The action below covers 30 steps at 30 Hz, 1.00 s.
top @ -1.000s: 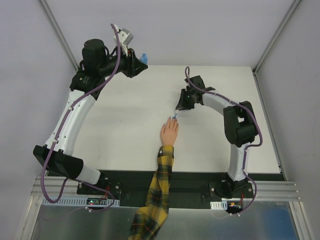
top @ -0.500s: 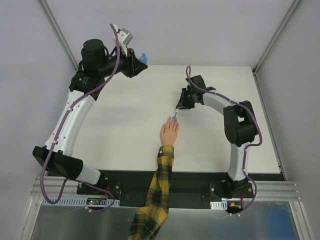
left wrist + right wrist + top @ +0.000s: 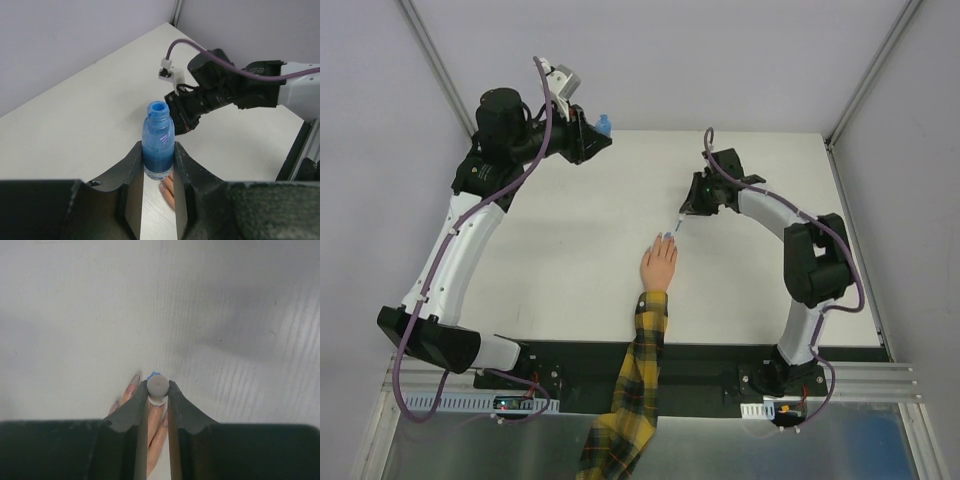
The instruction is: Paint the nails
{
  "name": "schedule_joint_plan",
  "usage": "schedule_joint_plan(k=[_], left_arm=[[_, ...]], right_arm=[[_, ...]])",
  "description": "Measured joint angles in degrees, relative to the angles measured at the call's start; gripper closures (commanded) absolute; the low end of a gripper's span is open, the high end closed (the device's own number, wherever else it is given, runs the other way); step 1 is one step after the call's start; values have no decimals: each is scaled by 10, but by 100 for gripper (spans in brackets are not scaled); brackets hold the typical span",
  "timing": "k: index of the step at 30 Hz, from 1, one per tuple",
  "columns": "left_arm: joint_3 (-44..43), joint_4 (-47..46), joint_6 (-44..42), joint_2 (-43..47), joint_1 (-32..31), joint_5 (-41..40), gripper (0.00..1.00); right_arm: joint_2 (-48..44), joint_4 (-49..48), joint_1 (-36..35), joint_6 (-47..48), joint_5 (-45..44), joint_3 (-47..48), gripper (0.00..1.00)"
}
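A small peach hand (image 3: 658, 265) with a yellow-black plaid sleeve (image 3: 630, 385) lies flat mid-table, fingers pointing away. Its nails (image 3: 666, 236) show light blue at the fingertips. My right gripper (image 3: 688, 212) is shut on the white brush cap (image 3: 158, 386), held above the fingertips (image 3: 131, 389), with a blue brush tip (image 3: 153, 375) beyond the cap. My left gripper (image 3: 594, 132) is shut on the open blue polish bottle (image 3: 158, 140), held upright at the table's far left edge.
The white tabletop (image 3: 560, 250) spreads around the hand. Grey walls and metal frame posts (image 3: 435, 65) enclose the back and sides. The arm bases sit on the black rail (image 3: 700, 365) at the near edge.
My right gripper has drawn back up and to the right, away from the fingertips, with the brush. My left arm has shifted slightly toward the near edge with the bottle.
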State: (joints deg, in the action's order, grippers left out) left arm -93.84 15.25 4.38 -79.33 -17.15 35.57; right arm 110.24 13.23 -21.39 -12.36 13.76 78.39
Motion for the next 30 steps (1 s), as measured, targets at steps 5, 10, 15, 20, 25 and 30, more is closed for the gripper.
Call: schedule_joint_plan(k=[5,10,15,20,25,30], left_arm=[[37,0,20,28,0,0,100],[70,0,42,63,0,5,100],[87,0,50,83,-6,35,100],[113,-3,29,89,-38,70,100],[121,-1,4,87,-80,98,100],[122,-1,-14,80,-117,109,100]], right_arm=[[-98,44,3,22,-16,3,100],[-177,111,4,51,-14,66,100],[-215,179,4,71,31,155,99],[-222,236,-4,80,102,247,100],[-236,266,-34,83,155,310,100],[-278,269,-57,78,189,346,100]])
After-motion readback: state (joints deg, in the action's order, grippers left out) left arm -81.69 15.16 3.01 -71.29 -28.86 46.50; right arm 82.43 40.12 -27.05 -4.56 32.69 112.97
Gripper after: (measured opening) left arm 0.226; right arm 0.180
